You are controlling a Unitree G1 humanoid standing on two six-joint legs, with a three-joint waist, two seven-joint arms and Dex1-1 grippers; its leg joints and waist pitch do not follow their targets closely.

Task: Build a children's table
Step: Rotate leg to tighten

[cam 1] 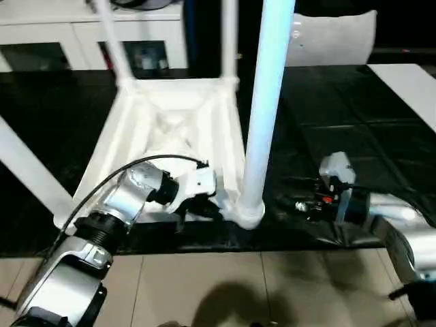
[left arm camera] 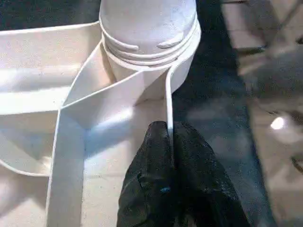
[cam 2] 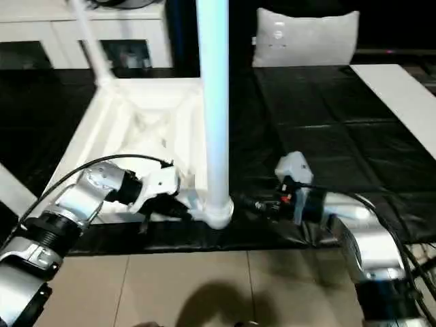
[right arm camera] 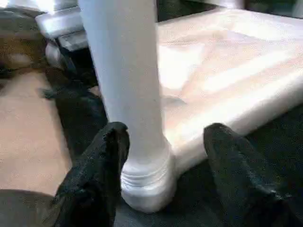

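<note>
Left gripper (left arm camera: pixel 168 142) pinches the thin upright rim of the tabletop (cam 1: pixel 170 122) between its closed black fingers (left arm camera: pixel 151 161), just beside the near corner socket (cam 1: pixel 248 211); right gripper (right arm camera: pixel 163 137) stands with its fingers spread wide on either side of the base of the near leg (cam 1: pixel 266 102), holding nothing, neither finger clearly touching the tube; the tabletop lies upside down, ribbed underside up, on a black mat (cam 1: pixel 327 122) spread over a work table; the near leg rises upright out of its socket and crosses the middle of the head views, hiding part of what lies behind it; two more legs (cam 1: pixel 112 41) stand at the far corners and a fourth (cam 1: pixel 27 170) slants off at the left edge; a white cabinet (cam 1: pixel 68 34) with glass doors stands behind; a pale cushion-like panel (cam 1: pixel 334 37) leans beyond the mat; a white board (cam 1: pixel 409 88) lies at the right; tan floor tiles (cam 1: pixel 225 286) run along the mat's near edge.
</note>
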